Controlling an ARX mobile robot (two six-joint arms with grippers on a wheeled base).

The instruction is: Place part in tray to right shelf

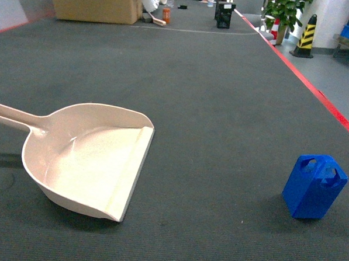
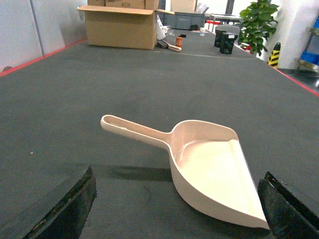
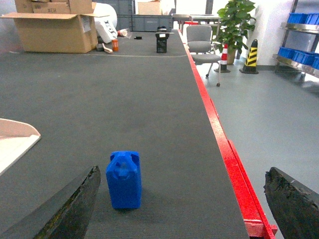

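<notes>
Head view is showing the part (image 1: 314,186) standing upright on the dark bench (image 1: 211,109), well right of the empty tray (image 1: 91,161).

Left wrist view: left hand (image 2: 177,209) is gaping short of the tray.

Right wrist view: right hand (image 3: 182,204) is held spread in front of the part; I judge closing squarely across its flat sides best.

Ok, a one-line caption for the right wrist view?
Blue part stands upright on the dark mat between the open right fingers, the tray lip at left, red edge at right.
</notes>
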